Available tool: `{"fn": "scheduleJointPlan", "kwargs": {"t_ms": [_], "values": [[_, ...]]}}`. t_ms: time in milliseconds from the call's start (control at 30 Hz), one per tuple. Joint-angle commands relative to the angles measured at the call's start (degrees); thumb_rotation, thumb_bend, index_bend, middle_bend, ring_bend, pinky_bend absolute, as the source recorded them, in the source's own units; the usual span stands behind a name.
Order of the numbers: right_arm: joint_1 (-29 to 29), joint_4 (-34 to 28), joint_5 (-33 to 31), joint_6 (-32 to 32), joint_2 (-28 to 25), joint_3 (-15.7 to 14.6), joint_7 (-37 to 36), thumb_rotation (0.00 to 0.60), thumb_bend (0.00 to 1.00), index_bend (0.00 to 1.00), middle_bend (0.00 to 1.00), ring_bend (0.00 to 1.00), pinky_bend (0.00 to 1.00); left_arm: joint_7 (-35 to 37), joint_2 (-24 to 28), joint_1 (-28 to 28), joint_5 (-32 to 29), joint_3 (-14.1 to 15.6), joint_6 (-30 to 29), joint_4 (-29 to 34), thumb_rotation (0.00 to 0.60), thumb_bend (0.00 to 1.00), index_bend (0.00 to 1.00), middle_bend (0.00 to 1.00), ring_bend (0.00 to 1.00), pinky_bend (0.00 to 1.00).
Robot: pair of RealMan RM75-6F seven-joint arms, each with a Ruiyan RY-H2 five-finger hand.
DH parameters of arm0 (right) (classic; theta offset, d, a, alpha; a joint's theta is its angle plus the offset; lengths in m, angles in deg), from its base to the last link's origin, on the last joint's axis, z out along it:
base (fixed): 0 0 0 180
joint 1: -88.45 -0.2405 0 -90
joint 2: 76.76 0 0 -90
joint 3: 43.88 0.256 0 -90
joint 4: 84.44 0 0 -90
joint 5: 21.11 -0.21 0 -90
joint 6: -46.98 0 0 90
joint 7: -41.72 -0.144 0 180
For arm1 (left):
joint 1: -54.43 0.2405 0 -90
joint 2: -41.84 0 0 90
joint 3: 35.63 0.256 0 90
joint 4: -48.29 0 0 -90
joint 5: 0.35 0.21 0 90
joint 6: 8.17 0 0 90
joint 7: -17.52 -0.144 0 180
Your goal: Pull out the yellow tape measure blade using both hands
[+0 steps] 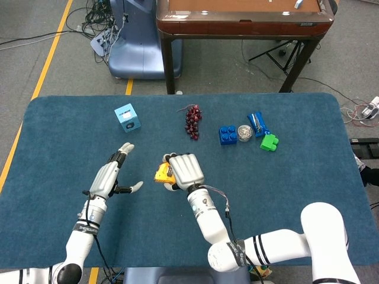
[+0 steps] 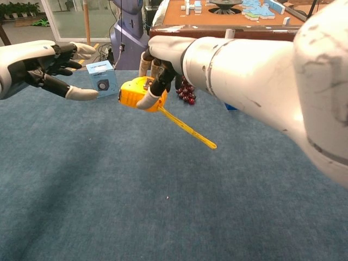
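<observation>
My right hand point(image 1: 183, 170) point(image 2: 163, 60) grips the yellow tape measure case point(image 1: 162, 173) point(image 2: 135, 92) above the middle of the blue table. A length of yellow blade point(image 2: 187, 128) sticks out of the case and slants down to the right, its tip free in the air. My left hand point(image 1: 112, 178) point(image 2: 51, 68) is open with fingers spread, a short way to the left of the case and not touching it.
At the back of the blue table point(image 1: 296, 177) lie a light blue cube point(image 1: 127, 117) point(image 2: 101, 79), a bunch of dark red grapes point(image 1: 193, 121) point(image 2: 186, 89), a blue brick point(image 1: 227, 135), a silvery ball point(image 1: 245, 132), a blue packet point(image 1: 258, 125) and a green brick point(image 1: 269, 142).
</observation>
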Motion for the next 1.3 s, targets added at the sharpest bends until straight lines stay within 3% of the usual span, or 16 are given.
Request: {"fn": "scheduleJointPlan", "kwargs": {"t_ms": [33, 600, 1300], "values": [[-0.51, 0.78, 0.22, -0.63, 0.91, 0.00, -0.29, 0.600, 0.58, 0.55, 0.56, 0.43, 0.37, -0.30, -0.77, -0.54, -0.33, -0.02, -0.51, -0.31, 0.600, 0.20, 0.00, 0.00, 0.00, 0.00], [-2.29, 5.37, 0.13, -1.41, 5.16, 1.25, -1.42, 0.600, 0.58, 0.55, 0.56, 0.44, 0.37, -0.80, -4.08, -3.12, -2.93, 0.23, -0.91, -2.62, 0.600, 0.20, 0.00, 0.00, 0.00, 0.00], [-1.80, 6.07, 0.54, -0.42, 5.44, 0.65, -1.73, 0.600, 0.58, 0.56, 0.56, 0.44, 0.37, -1.51, -4.26, -3.99, -5.17, 0.12, -2.17, -4.22, 0.600, 0.19, 0.00, 0.00, 0.00, 0.00]]}}
